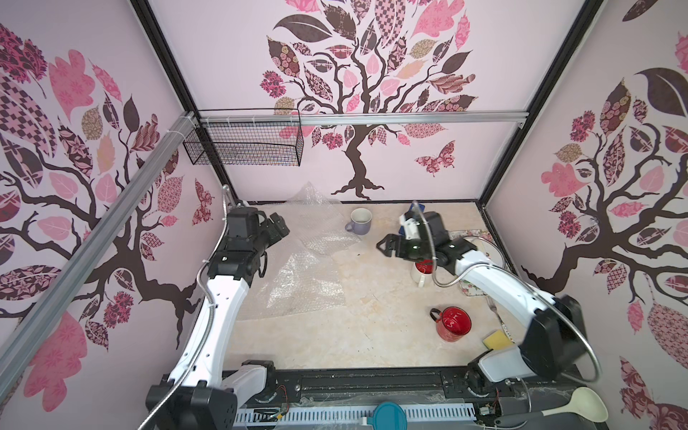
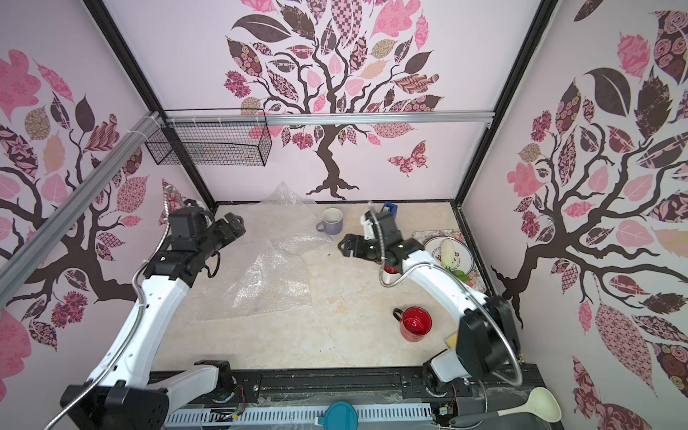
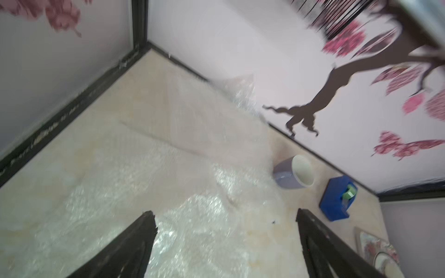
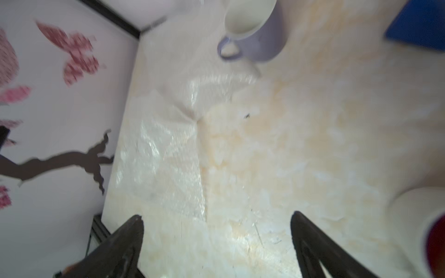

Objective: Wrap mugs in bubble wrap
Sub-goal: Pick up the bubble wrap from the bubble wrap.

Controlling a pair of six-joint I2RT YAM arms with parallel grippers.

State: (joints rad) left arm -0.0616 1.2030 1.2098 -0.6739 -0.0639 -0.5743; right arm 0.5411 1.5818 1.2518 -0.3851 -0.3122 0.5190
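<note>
1. Clear bubble wrap in crinkled sheets over the left part of the pale, marble-look table, reaching from near the middle to the rear wall, with one corner propped up against that wall.
2. Lavender mug with a white inside, upright at the back, right at the edge of the far sheet, handle turned toward the wrap; touching it or not, impossible to tell.
3. White mug with a red inside, upright on the right, partly hidden beneath the right arm, off the wrap.
4. Red mug with a dark handle, upright toward the front right, handle pointing left, well apart from the wrap.
5. Left gripper hanging in the air above the rear left of the wrap, released, jaws spread wide, nothing between them. Same left gripper in its wrist view, with wrap beneath.
6. Right gripper in the air between the lavender and white mugs, aimed left toward the wrap, released and empty. Bare table and the wrap's edge below the right gripper in its wrist view.
7. Blue tape dispenser at the rear behind the right arm; plate on a flowered mat by the right wall; yellow sponge at the front right.
</note>
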